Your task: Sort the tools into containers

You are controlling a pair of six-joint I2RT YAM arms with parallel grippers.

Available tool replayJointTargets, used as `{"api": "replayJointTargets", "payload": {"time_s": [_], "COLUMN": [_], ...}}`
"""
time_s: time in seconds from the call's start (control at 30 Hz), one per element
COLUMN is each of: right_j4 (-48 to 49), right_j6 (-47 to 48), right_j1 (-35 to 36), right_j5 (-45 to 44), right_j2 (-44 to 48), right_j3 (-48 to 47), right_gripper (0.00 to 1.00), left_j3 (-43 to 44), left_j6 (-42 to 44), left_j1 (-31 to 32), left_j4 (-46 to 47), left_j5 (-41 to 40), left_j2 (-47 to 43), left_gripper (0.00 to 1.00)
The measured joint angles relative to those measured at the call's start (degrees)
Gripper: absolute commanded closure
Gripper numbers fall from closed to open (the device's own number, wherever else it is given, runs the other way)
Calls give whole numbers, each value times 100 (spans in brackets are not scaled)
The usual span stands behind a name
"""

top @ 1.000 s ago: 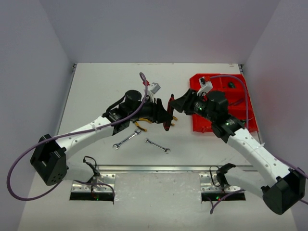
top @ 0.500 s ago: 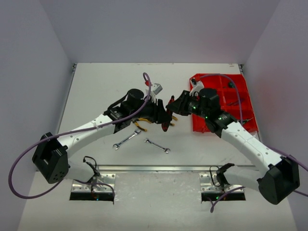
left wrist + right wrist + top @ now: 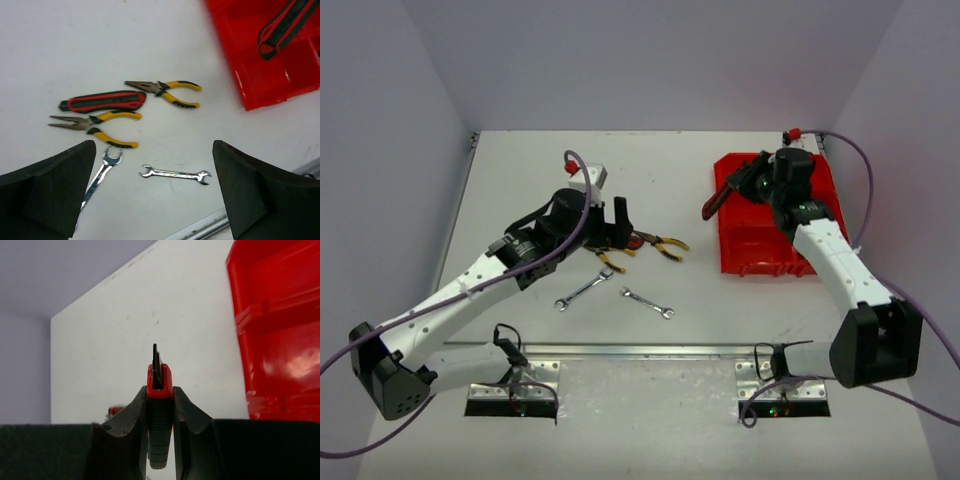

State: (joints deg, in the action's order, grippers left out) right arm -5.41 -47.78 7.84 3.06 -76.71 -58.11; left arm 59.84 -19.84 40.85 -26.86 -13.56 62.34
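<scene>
Right pincer [image 3: 160, 396] grips the red-black tool [image 3: 160, 382], its tip jutting out ahead.

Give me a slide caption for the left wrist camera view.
Left gripper open above unsorted pliers, wrenches and a red-black tool; red tray at upper right.

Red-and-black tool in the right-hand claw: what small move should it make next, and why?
Probably carry it further over the red tray, then lower it. The right gripper is shut on the red-and-black tool, which hangs at the tray's left edge in the top view, so releasing now might miss a compartment.
</scene>
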Motion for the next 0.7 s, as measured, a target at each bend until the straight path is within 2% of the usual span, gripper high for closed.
{"api": "replayJointTargets", "payload": {"time_s": [0.17,0.33,0.53,0.57,0.67,0.7], "right_j4": [-34,-69,-137,-143,-204,-259], "right_j6": [78,375,671,692,736,736], "right_j1": [-159,-292,-591,-645,-766,-790], "right_j5": [-1244,-2317,-2808,-2823,-2838,-2840], "right_j2": [-1353,-2710,-3987,-4141,-4354,-4375], "right_j3": [-1158,-2348,-3577,-3709,-3814,-3812], "right_gripper": [100,100,100,99,75,74], "left_j3": [-410,-1173,-1581,-1581,-1581,-1581], "left_j6": [315,465,494,499,499,499], "left_j1": [5,5,5,5,5,5], "left_j4": [-79,-126,-207,-175,-117,-117], "left_j5": [-137,59,258,269,260,256], "left_j2": [-729,-885,-925,-945,-996,-996], "left_gripper": [0,0,0,0,0,0]}}
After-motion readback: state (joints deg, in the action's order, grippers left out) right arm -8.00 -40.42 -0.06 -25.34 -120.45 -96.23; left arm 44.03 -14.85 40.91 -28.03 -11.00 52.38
